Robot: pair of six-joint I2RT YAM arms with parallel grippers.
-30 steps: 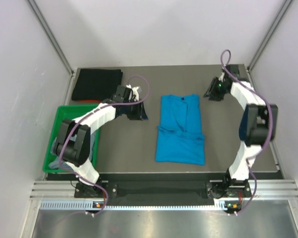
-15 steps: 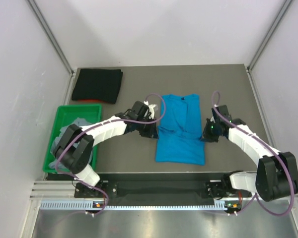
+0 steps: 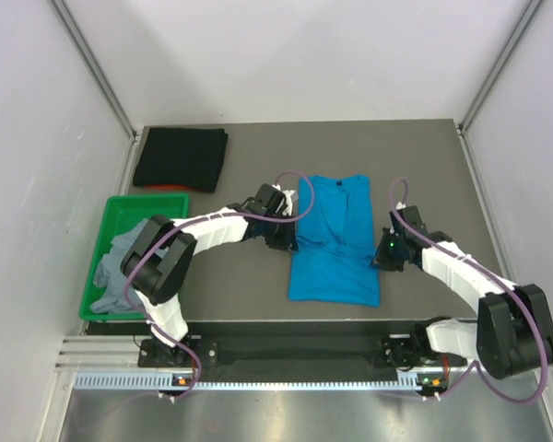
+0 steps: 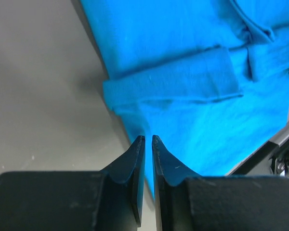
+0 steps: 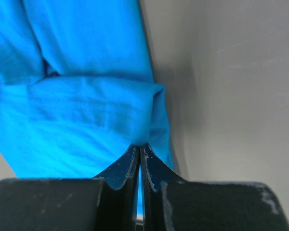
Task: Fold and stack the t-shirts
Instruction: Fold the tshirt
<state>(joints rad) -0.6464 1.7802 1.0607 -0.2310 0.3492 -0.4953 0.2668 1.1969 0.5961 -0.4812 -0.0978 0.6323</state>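
Jaws just above side edges of blue t-shirt [image 3: 336,262]

Bright, even overhead light; soft shadows fringe the blue t-shirt [image 5: 86,110] (wrist close-ups look slightly soft).

Blue t-shirt [image 4: 183,57]: cut off by the top and right edges of the left wrist view; its side edge is partly hidden behind the left end effector [image 4: 145,138].
Grey t-shirt [image 3: 118,269]: partly covered by the left arm.
Red item [image 3: 161,189] under the black t-shirt [image 3: 180,158]: mostly hidden, unidentifiable.
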